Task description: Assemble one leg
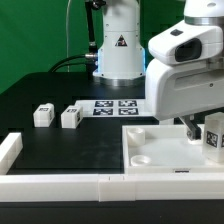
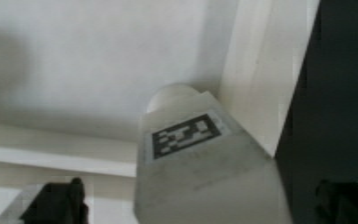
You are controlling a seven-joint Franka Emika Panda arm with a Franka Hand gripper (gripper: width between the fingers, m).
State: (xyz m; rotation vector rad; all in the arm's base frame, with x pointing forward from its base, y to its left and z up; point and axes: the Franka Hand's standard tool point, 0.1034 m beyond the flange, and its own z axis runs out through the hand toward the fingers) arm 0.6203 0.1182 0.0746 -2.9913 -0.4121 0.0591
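One leg [image 1: 214, 138], a small white block with a black-and-white tag, stands upright at the near right corner of the large white panel [image 1: 160, 150]. My gripper [image 1: 207, 130] is down over it. In the wrist view the leg [image 2: 202, 150] rises between my two dark fingers [image 2: 55, 202], with a strip of the panel [image 2: 87, 70] showing between the finger and the leg on one side and a dark gap on the other. The jaws stand apart around the leg, not touching it. Two more legs [image 1: 41, 114] [image 1: 70, 116] lie on the black table at the exterior view's left.
The marker board [image 1: 112, 107] lies behind the panel, in front of the robot base [image 1: 118, 45]. A long white bar [image 1: 60, 186] runs along the front edge, and a short white bar [image 1: 9, 150] lies at the exterior view's left.
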